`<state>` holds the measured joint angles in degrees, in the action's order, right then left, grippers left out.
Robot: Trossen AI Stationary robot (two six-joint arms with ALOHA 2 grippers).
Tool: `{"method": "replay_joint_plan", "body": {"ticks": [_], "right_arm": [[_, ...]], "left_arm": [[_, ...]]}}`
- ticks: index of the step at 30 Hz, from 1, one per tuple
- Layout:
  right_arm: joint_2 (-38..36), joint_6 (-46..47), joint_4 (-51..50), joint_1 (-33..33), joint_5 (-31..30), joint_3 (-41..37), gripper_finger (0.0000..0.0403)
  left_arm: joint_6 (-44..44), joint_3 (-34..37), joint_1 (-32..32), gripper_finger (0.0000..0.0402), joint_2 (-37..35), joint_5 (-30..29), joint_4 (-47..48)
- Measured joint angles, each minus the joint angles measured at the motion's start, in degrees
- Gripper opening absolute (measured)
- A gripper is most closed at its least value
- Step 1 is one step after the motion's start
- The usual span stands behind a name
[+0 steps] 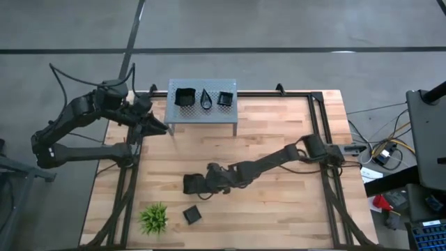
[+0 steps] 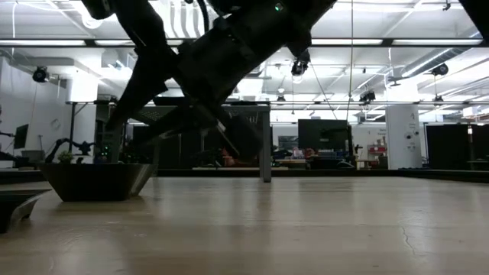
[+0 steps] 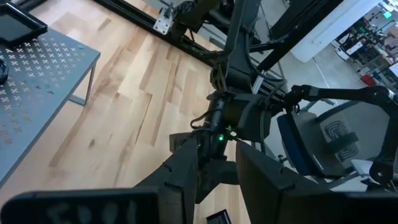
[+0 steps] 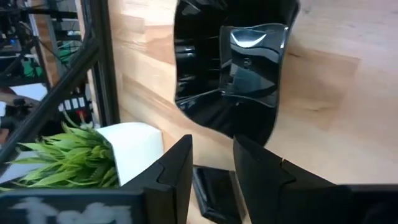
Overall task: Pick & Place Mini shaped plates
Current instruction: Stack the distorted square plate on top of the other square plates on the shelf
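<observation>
Black glossy dishes are the job: three mini shaped plates (image 1: 206,98) already sit on the grey perforated stand (image 1: 202,115) at the far edge of the bench (image 1: 279,209), two square ones flanking a teardrop. Two more remain on the wood: a larger square dish (image 1: 191,184) near the bench middle toward the near-left, and a small square dish (image 1: 192,215) closer to the near edge, just beside the green plant (image 1: 153,219) at the near-left corner. The right gripper (image 1: 203,185) reaches in from the right side, low at the larger dish; in its wrist view the dish (image 4: 233,68) lies just ahead of the fingers (image 4: 171,180), which stand parted with nothing between them yet, the small dish (image 4: 214,193) showing below them. The step looks like the approach to pick the larger dish. Next it likely has to bring one finger over the raised rim, pinch the wall, lift and carry it to the stand. The left gripper (image 1: 157,125) waits off the far-left corner beside the stand, fingers (image 3: 180,180) apart, empty.
</observation>
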<state>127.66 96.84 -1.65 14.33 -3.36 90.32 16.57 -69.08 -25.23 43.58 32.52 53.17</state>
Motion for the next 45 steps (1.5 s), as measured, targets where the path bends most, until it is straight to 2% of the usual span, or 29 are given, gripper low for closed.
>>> {"method": "replay_joint_plan", "body": {"ticks": [13,23,39,45], "right_arm": [[-1.95,0.72,-6.49,-0.09,-0.21,0.2,0.0088],[-1.95,0.72,-6.54,-0.09,-0.19,0.16,0.0077],[-1.95,0.94,-6.09,-0.04,-0.21,0.16,0.0096],[-1.95,1.09,-5.7,-0.04,-0.21,0.16,0.0089]], "left_arm": [[-0.51,0.0,0.0,0.0104,-0.12,0.04,-0.01],[0.03,0.0,0.0,0.0104,-0.23,0.07,-0.02],[0.12,0.0,-0.01,0.0104,-0.12,0.08,-0.02],[0.15,0.0,0.0,0.0104,-0.12,0.08,-0.02]]}}
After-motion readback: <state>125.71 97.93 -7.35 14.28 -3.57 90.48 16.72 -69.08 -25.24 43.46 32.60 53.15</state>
